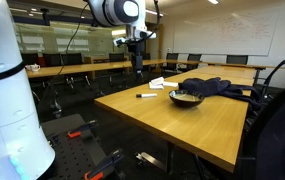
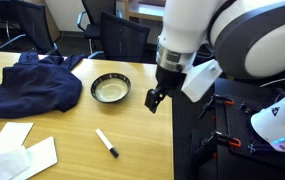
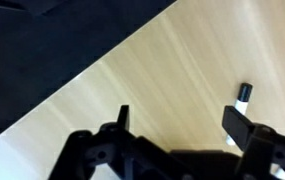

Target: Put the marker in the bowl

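Observation:
A white marker with a black cap [image 2: 107, 143] lies flat on the wooden table, near its front edge; it also shows in an exterior view [image 1: 146, 96] and partly in the wrist view [image 3: 244, 94] behind one finger. A dark bowl with a pale inside [image 2: 110, 88] stands upright further back on the table, also seen in an exterior view [image 1: 185, 98]. My gripper [image 2: 155, 99] hangs above the table edge, to the right of the bowl, apart from both. In the wrist view its fingers [image 3: 182, 120] are spread wide with nothing between them.
A dark blue cloth [image 2: 27, 82] lies bunched beside the bowl. White paper sheets [image 2: 20, 155] lie at the table's near corner. Office chairs [image 2: 122, 35] stand behind the table. The table [image 2: 72, 125] ends just right of the marker, with red clamps [image 2: 227, 140] on the black plate beside it.

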